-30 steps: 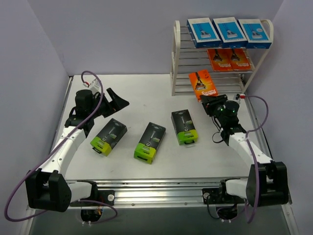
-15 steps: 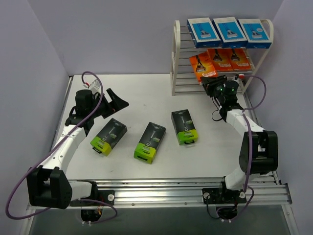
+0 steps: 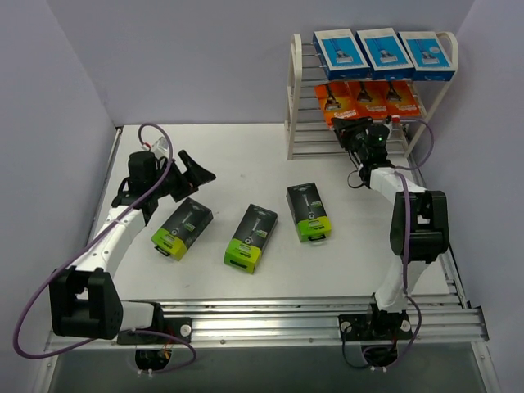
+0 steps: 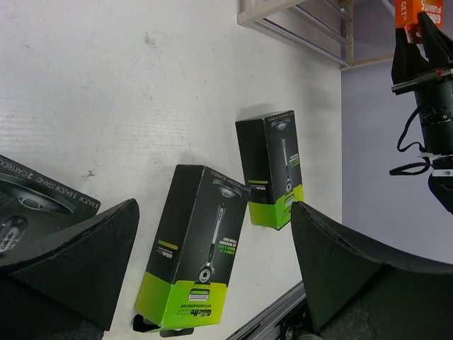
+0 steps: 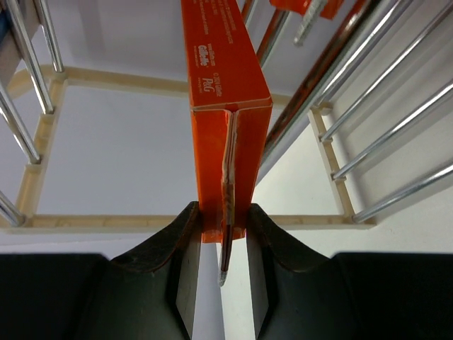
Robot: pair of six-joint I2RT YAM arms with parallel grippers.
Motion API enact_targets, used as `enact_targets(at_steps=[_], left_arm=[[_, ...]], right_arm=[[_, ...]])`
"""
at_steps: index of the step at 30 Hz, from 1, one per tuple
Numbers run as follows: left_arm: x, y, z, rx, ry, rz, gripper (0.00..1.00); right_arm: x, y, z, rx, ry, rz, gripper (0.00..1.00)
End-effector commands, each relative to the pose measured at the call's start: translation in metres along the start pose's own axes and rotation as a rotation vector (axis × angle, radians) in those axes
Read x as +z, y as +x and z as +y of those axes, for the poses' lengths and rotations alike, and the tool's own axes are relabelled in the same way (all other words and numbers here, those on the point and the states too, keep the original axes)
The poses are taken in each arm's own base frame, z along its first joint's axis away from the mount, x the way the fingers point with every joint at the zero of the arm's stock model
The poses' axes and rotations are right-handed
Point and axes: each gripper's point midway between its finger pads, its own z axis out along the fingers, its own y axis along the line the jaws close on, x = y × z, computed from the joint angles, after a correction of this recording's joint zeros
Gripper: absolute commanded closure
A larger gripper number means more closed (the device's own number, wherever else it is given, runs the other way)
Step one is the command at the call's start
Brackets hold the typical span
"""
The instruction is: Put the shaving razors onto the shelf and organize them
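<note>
— Orange flat razor pack (image 3: 330, 98) carried level above counter (image 3: 246, 155), now entering middle tier of cream rod-tiered shelf (image 3: 292, 90), nine o'clock of two orange packs (image 3: 385, 97).
— Right end effector (image 3: 354, 131) pinches its end; left end effector (image 3: 195, 168) gapes wide, empty. Orange row nearly complete.

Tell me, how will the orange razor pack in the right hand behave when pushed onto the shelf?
The orange pack looks like stiff, thin cardboard, so it should not bend. The right hand pinches only its narrow end, so it may swivel against the shelf rods. Its glued end flap could crumple.
</note>
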Motion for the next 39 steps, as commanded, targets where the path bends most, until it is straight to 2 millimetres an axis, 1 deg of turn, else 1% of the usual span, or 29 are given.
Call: enact_targets(at_steps=[1, 4, 9, 10, 12, 13, 14, 20, 26, 30, 31, 34, 39], left_arm=[[0.001, -0.012, -0.008, 0.007, 0.049, -0.034, 0.04], [0.003, -0.011, -0.006, -0.001, 0.049, -0.030, 0.04], [0.006, -0.011, -0.007, -0.023, 0.071, -0.027, 0.03], [0.007, -0.009, -0.004, -0.034, 0.072, -0.021, 0.03], [0.007, -0.010, -0.002, -0.051, 0.073, -0.022, 0.04], [0.008, -0.008, -0.001, -0.055, 0.072, -0.015, 0.03], [0.008, -0.008, -0.001, -0.055, 0.073, -0.015, 0.04], [0.009, -0.008, 0.001, -0.057, 0.070, -0.014, 0.03], [0.009, -0.007, 0.002, -0.065, 0.068, -0.009, 0.03], [0.010, -0.007, 0.002, -0.068, 0.070, -0.009, 0.04], [0.010, -0.012, -0.001, -0.053, 0.086, -0.029, 0.04], [0.010, -0.012, -0.001, -0.059, 0.089, -0.027, 0.04], [0.010, -0.011, -0.002, -0.063, 0.096, -0.027, 0.03]], right_arm=[[0.007, -0.029, 0.062, -0.014, -0.184, -0.092, 1.00], [0.012, -0.034, 0.066, -0.005, -0.196, -0.108, 1.00], [0.023, -0.040, 0.060, 0.033, -0.192, -0.146, 1.00], [0.024, -0.041, 0.062, 0.038, -0.199, -0.149, 1.00], [0.031, -0.038, 0.057, 0.053, -0.194, -0.144, 1.00], [0.032, -0.039, 0.061, 0.055, -0.204, -0.147, 1.00], [0.035, -0.037, 0.057, 0.059, -0.197, -0.143, 1.00], [0.045, -0.035, 0.056, 0.066, -0.196, -0.137, 1.00], [0.050, -0.031, 0.053, 0.087, -0.196, -0.128, 1.00], [0.052, -0.030, 0.052, 0.097, -0.196, -0.129, 0.97], [0.052, -0.031, 0.053, 0.098, -0.201, -0.130, 0.97], [0.051, -0.026, 0.062, 0.089, -0.213, -0.123, 0.97], [0.053, -0.017, 0.066, 0.101, -0.217, -0.116, 0.99]])
